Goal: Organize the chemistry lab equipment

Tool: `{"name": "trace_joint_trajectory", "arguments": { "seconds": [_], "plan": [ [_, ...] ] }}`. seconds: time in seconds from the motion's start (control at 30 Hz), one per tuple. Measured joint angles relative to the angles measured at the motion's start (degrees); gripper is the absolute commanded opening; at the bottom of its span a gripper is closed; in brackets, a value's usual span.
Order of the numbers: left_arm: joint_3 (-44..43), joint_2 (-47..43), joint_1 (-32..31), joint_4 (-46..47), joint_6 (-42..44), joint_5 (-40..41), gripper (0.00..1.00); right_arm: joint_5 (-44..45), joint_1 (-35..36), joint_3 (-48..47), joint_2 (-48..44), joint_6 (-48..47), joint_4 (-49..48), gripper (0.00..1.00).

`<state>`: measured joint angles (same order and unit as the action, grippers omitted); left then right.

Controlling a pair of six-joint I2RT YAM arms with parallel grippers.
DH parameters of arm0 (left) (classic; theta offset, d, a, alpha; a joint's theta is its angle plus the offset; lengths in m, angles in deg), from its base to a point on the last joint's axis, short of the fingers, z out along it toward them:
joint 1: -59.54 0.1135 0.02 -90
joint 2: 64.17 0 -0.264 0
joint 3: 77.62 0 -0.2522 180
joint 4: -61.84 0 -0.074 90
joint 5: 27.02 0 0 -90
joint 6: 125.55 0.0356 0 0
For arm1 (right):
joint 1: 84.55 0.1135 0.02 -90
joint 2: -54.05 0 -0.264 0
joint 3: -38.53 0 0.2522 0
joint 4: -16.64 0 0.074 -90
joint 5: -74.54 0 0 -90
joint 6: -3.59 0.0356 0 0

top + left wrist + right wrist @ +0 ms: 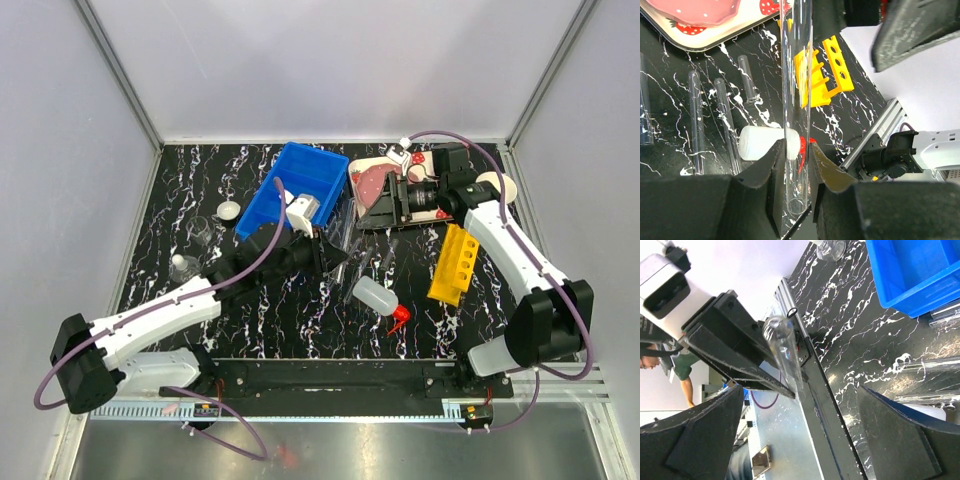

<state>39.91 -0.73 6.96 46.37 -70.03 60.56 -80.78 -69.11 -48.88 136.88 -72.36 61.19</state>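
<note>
My left gripper (328, 250) is shut on a thin clear tube (796, 75), held above the table; the tube stands between its jaws in the left wrist view and shows again in the right wrist view (784, 346). My right gripper (386, 200) is open and empty, over the strawberry-print tray, facing the left gripper. The yellow holed rack (455, 262) lies on its side at the right. The squeeze bottle (376, 296) with red nozzle lies at centre front. Several more tubes (727, 120) lie on the table. Two small beakers (198, 232) and the tiny white dish (230, 211) sit at the left.
A blue bin (300, 180) stands at back centre. The strawberry-print tray (372, 185) with the pink dish lies beside it, and a cream bowl (500, 186) sits at back right. White walls close in the table on three sides.
</note>
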Motion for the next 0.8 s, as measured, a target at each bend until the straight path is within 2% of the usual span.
{"name": "trace_joint_trajectory", "arguments": {
  "seconds": [0.2,0.4,0.77,0.8],
  "plan": [
    [-0.5,2.5,-1.2,1.5,0.0,0.5,0.06,0.9,1.3,0.0,2.4,2.3,-1.2,0.94],
    [-1.8,4.6,-2.1,1.7,0.1,0.5,0.06,2.4,2.8,-0.1,2.5,1.7,-1.1,0.82],
    [-3.2,6.4,-2.9,1.2,0.2,0.5,0.06,7.2,2.9,-3.0,3.2,-1.7,1.7,0.47],
    [-3.7,6.8,-2.9,0.9,0.2,0.5,0.06,7.3,2.9,-3.1,3.2,-1.9,1.8,0.40]
  ]
}}
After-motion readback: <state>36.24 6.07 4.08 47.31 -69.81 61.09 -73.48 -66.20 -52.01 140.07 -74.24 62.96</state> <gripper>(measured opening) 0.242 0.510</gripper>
